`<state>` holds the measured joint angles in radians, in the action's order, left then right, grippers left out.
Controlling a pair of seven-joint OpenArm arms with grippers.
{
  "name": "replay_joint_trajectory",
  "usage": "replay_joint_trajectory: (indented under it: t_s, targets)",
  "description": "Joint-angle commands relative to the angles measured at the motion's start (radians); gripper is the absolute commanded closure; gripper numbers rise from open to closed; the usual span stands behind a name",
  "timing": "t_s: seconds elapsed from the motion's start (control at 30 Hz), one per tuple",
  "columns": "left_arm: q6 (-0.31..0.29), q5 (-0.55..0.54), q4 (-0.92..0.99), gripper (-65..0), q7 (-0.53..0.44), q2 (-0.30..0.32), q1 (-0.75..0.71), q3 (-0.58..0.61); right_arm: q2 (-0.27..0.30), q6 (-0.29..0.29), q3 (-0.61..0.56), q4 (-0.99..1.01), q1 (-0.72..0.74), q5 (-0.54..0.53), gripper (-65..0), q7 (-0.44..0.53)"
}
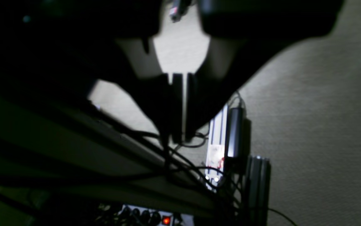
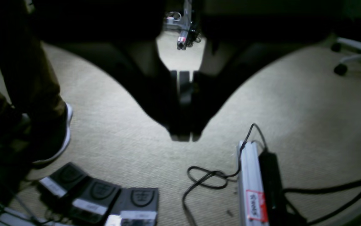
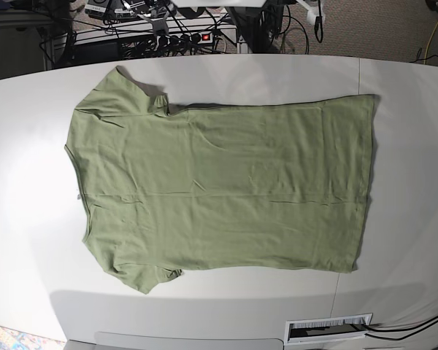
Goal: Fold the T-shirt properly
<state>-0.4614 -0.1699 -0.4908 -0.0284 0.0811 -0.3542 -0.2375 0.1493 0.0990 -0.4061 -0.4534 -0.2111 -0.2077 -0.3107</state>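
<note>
1. Looking at the base view, the T-shirt [image 3: 219, 186] is lying flat and spread out on the white worktop [image 3: 401, 146], sleeves out at one end, hem at the other, no fold in it anywhere.
2. My left end effector [image 1: 180, 106] is closed up with nothing in it, hanging over carpet and cables, well away from the shirt.
3. My right end effector [image 2: 182, 106] is the same: pinched shut, empty, over the floor.
4. So honestly I'd say nothing's done yet. Every fold is left, and both arms need to get over the worktop first.
</note>
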Motion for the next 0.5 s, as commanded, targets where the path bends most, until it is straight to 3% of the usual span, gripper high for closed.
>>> replay_joint_trajectory:
  t_s: [0.0,0.13,0.3,0.47]
  targets:
    - [-0.011,-0.008,-0.012,0.0,-0.006,0.006,-0.019,0.000,0.006,0.003,0.000,-0.006,-0.008,0.000,0.0,-0.004]
    - [-0.010,-0.009,-0.062,0.0,-0.006,0.007,-0.056,0.045,0.012,0.015,0.000,-0.006,-0.014,0.000,0.0,-0.014]
    - [-0.006,0.019,-0.140,0.0,-0.006,0.034,-0.113,0.199,0.040,0.021,0.000,-0.070,-0.054,0.032,0.0,-0.045]
    - [0.074,0.020,-0.216,0.0,-0.008,0.062,-0.176,0.298,0.081,0.021,0.000,-0.174,-0.117,0.039,0.0,-0.079]
